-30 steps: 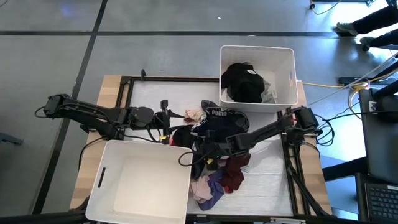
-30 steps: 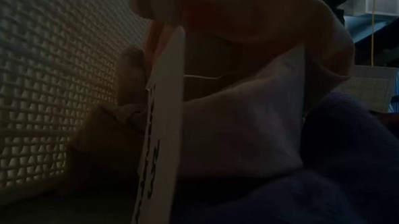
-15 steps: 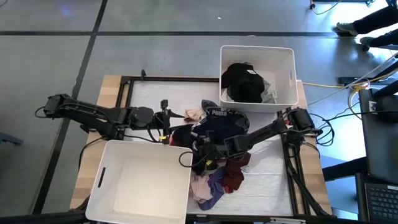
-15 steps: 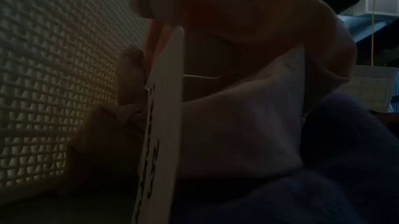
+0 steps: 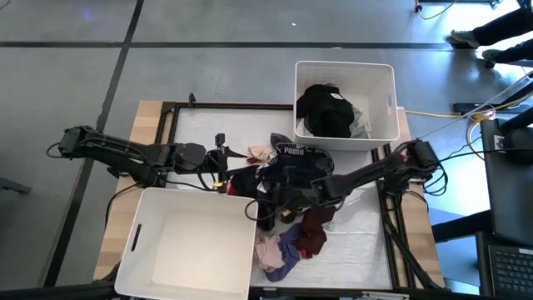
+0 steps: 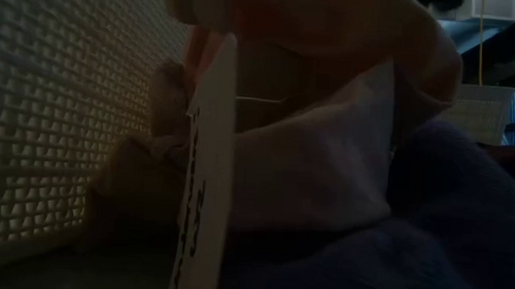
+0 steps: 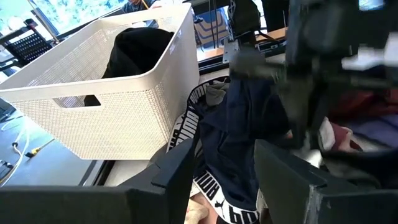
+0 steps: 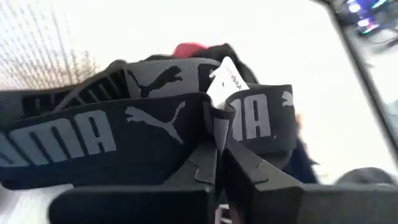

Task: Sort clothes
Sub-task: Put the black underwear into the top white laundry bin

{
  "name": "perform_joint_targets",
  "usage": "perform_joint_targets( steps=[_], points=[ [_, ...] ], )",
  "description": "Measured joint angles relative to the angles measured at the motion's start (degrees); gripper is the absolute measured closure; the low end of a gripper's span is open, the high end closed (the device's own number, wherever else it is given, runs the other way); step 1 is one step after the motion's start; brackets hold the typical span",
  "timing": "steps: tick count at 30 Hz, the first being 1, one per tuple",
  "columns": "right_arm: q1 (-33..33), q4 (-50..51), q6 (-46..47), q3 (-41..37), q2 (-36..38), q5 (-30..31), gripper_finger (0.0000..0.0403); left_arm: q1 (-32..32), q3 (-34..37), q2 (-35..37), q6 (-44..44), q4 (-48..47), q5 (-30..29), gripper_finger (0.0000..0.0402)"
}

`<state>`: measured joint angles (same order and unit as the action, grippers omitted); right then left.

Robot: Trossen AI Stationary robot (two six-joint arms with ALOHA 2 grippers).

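The clothes lie heaped at the table's middle: navy, black, maroon, pink and purple pieces. My right gripper reaches into the heap from the right and is shut on a black garment's waistband, which has grey lettering and a white tag. My left gripper waits open at the heap's left edge, facing a navy garment. In the low view, pale cloth and purple cloth fill the picture. My right gripper pinches the black waistband between its two fingers at a bunched spot just below the white tag. More than one layer of the band seems caught there. The fingers come from the table's right, slanting down. The garment still lies on the heap.
A white bin holding black garments stands at the far right. A second white bin stands at the near left, close against the heap; its wall fills the low view's left. A black frame borders the table.
My right arm has risen a little and shifted slightly toward the far edge. The heap has barely shifted.
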<state>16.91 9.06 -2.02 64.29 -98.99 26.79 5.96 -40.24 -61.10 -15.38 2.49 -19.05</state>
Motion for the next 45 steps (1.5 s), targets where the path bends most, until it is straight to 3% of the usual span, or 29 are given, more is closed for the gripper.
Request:
perform_joint_targets(
  steps=[11, 24, 36, 45],
  points=[
    [0.8, 6.2, -1.7, 0.0, 13.2, 9.6, 0.0391, 0.0, 0.0, 0.0, 0.0, 0.0, 0.0, 0.0243],
    [0.7, 8.0, -10.4, 2.7, 26.3, 23.6, 0.0388, 0.0, 0.0, 0.0, 0.0, 0.0, 0.0, 0.0243],
    [0.4, 7.5, -26.6, 9.6, 31.1, 40.1, 0.0387, 0.0, 0.0, 0.0, -1.2, 0.1, 0.0, 0.0243],
    [-8.4, 7.3, -34.5, 16.3, 32.2, 42.7, 0.0386, 0.0, 0.0, 0.0, -1.1, 0.5, 0.0, 0.0243]
  ],
)
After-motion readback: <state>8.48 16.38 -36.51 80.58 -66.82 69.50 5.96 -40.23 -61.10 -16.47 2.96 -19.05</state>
